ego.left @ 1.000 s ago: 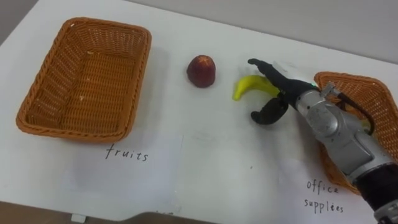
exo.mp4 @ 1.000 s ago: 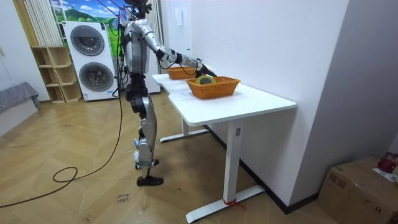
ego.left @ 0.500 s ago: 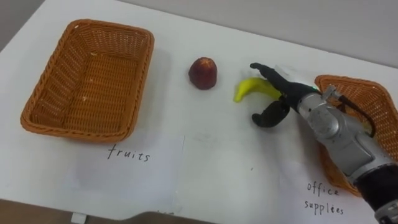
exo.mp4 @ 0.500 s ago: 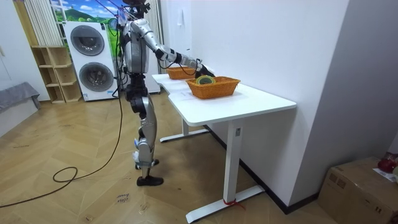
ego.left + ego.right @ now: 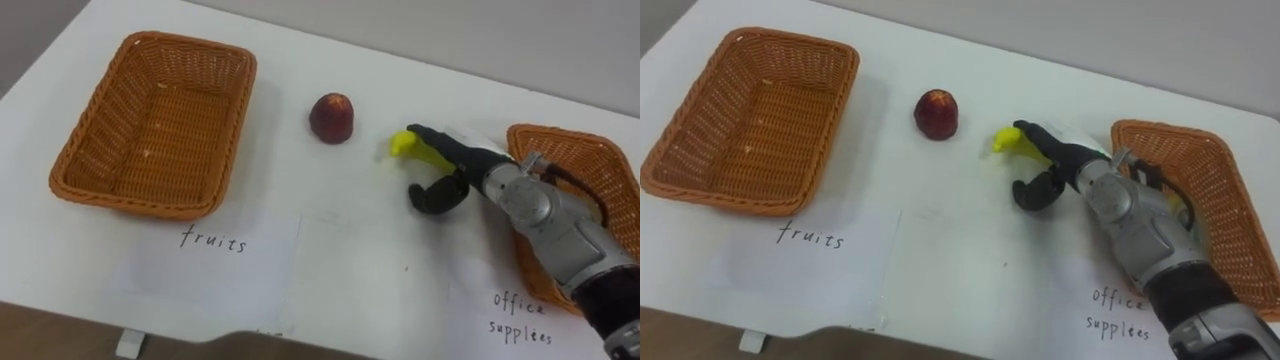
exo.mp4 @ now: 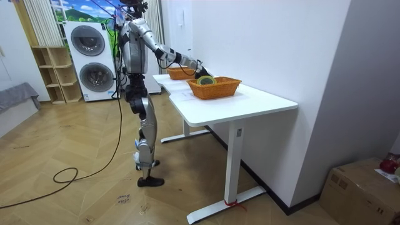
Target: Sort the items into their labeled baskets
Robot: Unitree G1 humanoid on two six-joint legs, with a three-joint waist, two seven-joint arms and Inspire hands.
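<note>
Hand over banana on white table (image 5: 340, 260)
Right hand (image 5: 462, 170) lays straight fingers across the banana (image 5: 402, 144), only its yellow tip poking out. The thumb hooks below, apart from the fingers, not clamped. The apple (image 5: 331, 118) sits near, between the fruits basket (image 5: 130, 202) and the office-supplies basket (image 5: 545, 132).

White table (image 6: 250, 103) under my right hand (image 5: 466, 168), plain white wall (image 6: 275, 44) just beyond the hand. Well apart from it, at the room's far end: two stacked washers (image 6: 94, 59), wooden shelf unit (image 6: 53, 75) beside them. Herringbone wood floor (image 6: 75, 187). Cardboard box (image 6: 365, 187) on the floor, far from the hand.
</note>
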